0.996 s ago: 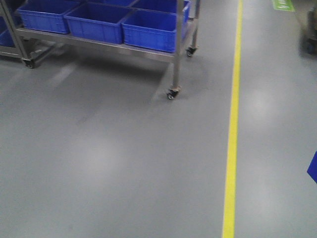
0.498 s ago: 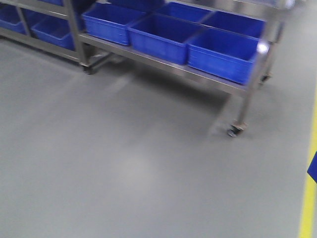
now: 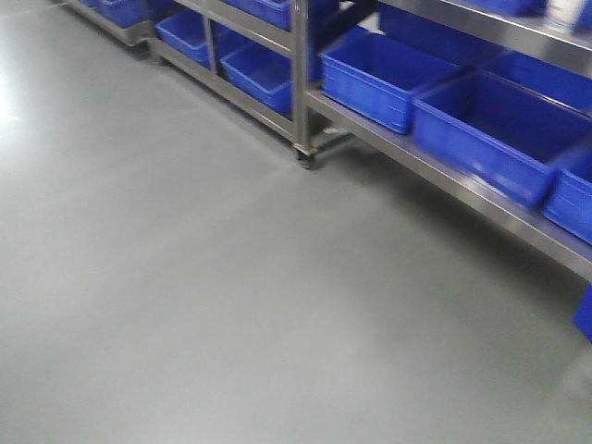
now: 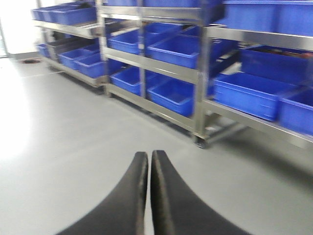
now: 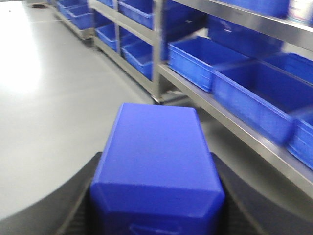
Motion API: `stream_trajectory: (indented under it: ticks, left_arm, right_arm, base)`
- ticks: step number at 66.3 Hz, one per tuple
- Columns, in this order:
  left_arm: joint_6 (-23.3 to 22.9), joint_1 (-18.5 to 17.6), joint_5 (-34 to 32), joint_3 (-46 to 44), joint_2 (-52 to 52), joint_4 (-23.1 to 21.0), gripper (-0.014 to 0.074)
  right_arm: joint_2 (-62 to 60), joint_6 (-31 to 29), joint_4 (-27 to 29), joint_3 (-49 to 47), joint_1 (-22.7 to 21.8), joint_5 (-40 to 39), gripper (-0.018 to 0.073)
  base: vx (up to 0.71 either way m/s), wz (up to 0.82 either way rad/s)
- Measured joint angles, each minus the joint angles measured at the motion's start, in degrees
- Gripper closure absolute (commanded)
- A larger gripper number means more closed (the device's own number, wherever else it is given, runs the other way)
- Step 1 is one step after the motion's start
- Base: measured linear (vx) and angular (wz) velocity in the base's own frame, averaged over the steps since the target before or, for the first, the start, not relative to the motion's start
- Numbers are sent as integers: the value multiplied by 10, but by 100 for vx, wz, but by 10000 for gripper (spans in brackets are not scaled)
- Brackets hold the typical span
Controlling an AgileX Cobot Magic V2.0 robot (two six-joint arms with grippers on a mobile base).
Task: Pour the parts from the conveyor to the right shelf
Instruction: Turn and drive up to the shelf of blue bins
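A bright-blue plastic part (image 5: 156, 161) fills the lower middle of the right wrist view, with my right gripper (image 5: 157, 164) shut on it and a black finger (image 5: 68, 200) on each side. Its corner shows at the right edge of the front view as the blue part (image 3: 585, 314). My left gripper (image 4: 149, 155) is shut with nothing in it, hanging over bare grey floor. The stainless-steel shelf (image 3: 462, 180) with blue crates (image 3: 384, 69) runs along the right and back; it appears as the shelf (image 5: 234, 125) and the shelf (image 4: 200, 73) in the wrist views. The conveyor is out of view.
Grey floor (image 3: 185, 277) spreads over the left and front. A shelf leg on a caster (image 3: 303, 157) stands at the rack's near corner. More racks with blue crates (image 4: 73, 14) continue to the far left. A bright glare lies on the floor at far left.
The front view has swung round: the rack slid from the top left to the right side and looks closer. The yellow floor line has left the view. The blue part stays at the right edge.
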Motion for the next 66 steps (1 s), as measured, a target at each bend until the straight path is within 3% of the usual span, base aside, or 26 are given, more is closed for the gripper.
stream_trajectory:
  ticks: [66]
  left_arm:
    - [0,0,0,0,0,0,602]
  right_arm:
    - [0,0,0,0,0,0,564]
  base:
    - [76,46]
